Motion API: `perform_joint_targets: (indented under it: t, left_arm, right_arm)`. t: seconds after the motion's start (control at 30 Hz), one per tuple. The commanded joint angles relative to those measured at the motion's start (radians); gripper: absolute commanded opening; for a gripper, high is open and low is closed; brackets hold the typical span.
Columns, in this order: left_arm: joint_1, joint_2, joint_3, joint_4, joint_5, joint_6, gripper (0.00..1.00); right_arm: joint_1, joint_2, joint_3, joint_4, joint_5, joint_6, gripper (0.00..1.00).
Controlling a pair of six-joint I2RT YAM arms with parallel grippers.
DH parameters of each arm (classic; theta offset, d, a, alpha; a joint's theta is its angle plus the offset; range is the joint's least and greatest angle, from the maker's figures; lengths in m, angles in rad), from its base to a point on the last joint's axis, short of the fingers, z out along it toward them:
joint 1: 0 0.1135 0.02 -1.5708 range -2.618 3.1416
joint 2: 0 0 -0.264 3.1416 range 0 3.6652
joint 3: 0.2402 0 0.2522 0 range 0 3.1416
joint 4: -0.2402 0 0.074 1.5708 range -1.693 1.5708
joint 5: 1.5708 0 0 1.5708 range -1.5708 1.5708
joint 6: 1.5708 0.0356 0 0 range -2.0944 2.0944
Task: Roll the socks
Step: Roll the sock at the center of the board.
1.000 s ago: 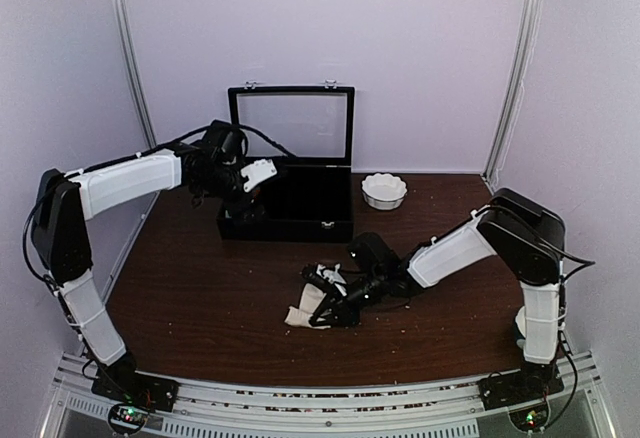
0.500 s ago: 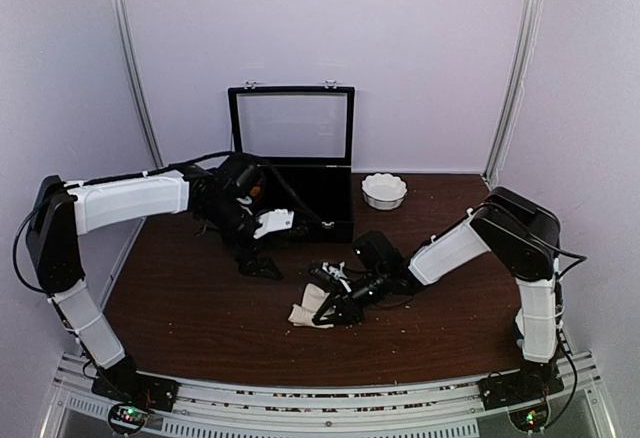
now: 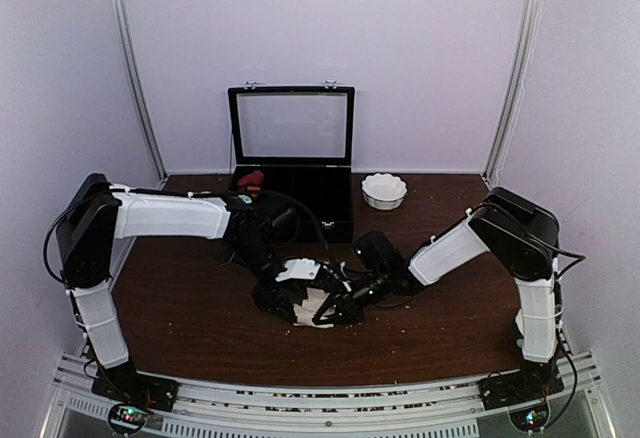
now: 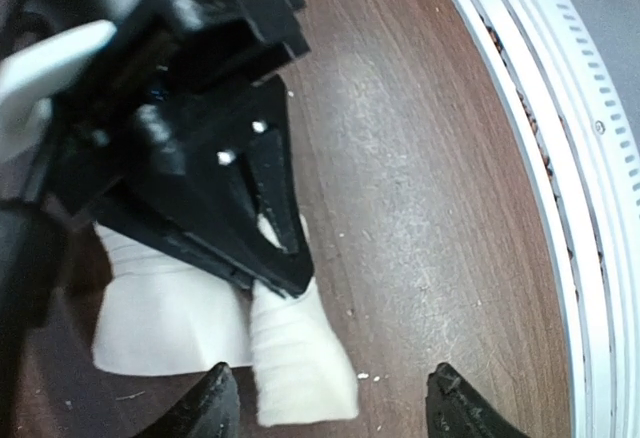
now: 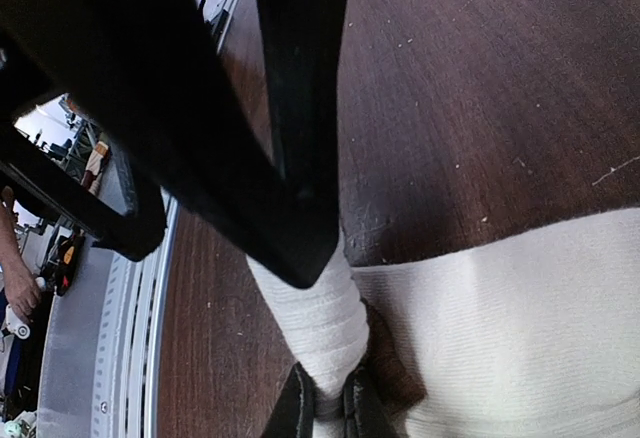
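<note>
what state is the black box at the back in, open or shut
Open: the box has its windowed lid standing upright at the back.

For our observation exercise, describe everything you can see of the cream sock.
The cream sock lies on the brown table. It is plain, unpatterned and looks like finely ribbed knit. Most of it spreads flat, but one edge is gathered into a thick roll. The right gripper is shut on that roll, pinching it. The left gripper hangs open astride the roll's end, and whether it touches the fabric cannot be told.
</note>
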Motion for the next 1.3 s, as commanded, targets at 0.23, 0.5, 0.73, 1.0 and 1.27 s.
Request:
perform_joint_targets:
  t: [0.23, 0.5, 0.73, 1.0, 1.27]
  left_arm:
    - [-0.026, 0.09, -0.012, 0.143, -0.116, -0.074, 0.38]
    - [-0.02, 0.177, 0.07, 0.087, -0.13, -0.116, 0.02]
    - [0.035, 0.255, 0.149, -0.028, -0.016, -0.146, 0.0]
    - [0.043, 0.297, 0.153, -0.065, -0.052, -0.175, 0.0]
    - [0.046, 0.322, 0.167, -0.077, -0.109, -0.229, 0.0]
  right_arm:
    - [-0.025, 0.12, -0.121, -0.209, 0.198, 0.051, 0.0]
    - [-0.026, 0.085, -0.147, -0.149, 0.204, 0.075, 0.0]
    - [-0.024, 0.035, -0.228, 0.007, 0.219, 0.114, 0.01]
    - [-0.024, 0.014, -0.259, 0.134, 0.203, 0.187, 1.0]
    - [-0.023, -0.172, -0.403, 0.15, 0.349, 0.12, 1.0]
